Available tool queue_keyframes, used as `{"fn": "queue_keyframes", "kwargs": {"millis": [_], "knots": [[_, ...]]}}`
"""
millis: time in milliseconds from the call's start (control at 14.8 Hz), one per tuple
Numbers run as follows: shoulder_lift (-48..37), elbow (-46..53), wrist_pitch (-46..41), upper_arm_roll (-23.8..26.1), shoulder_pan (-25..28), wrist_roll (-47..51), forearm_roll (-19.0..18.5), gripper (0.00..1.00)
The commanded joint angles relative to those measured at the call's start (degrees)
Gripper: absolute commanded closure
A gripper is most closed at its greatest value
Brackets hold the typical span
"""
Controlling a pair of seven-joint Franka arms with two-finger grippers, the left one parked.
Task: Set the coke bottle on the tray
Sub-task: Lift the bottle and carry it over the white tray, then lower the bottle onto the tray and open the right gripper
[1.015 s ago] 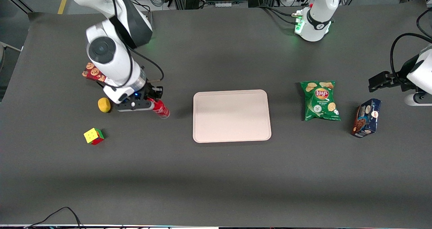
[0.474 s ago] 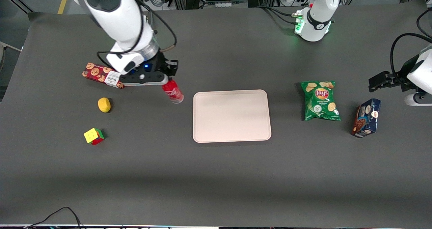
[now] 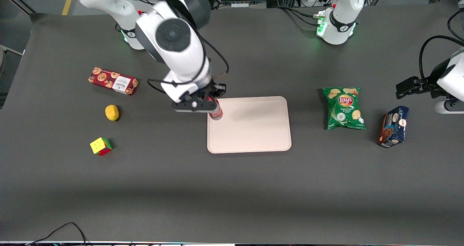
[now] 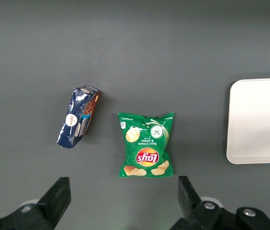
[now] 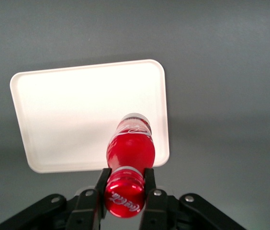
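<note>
My right gripper [image 3: 213, 107] is shut on the red cap end of the coke bottle [image 3: 216, 113] and holds it in the air, hanging base down, over the tray's edge that faces the working arm's end of the table. In the right wrist view the fingers [image 5: 102, 179] clamp the red cap, and the coke bottle [image 5: 130, 147] points down at the tray [image 5: 77, 115] near one edge. The pale beige-pink tray [image 3: 253, 130] lies flat in the middle of the table and holds nothing. A corner of it also shows in the left wrist view [image 4: 259, 120].
A red cookie box [image 3: 113, 80], a yellow lemon [image 3: 112, 112] and a colour cube [image 3: 100, 146] lie toward the working arm's end. A green chips bag [image 3: 343, 108] and a dark blue box [image 3: 393, 126] lie toward the parked arm's end.
My gripper has carried the coke bottle up from beside the lemon and across the table to above the tray's edge. The cookie box is now uncovered.
</note>
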Motion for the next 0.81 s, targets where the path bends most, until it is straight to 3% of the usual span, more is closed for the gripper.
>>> {"fn": "queue_keyframes", "kwargs": {"millis": [0, 744], "knots": [[7.09, 5.66, 1.6, -0.11, 1.51, 2.24, -3.12, 1.0], [9.91, -4.53, 12.05, -0.02, 0.99, 3.12, -4.8, 1.0]]}}
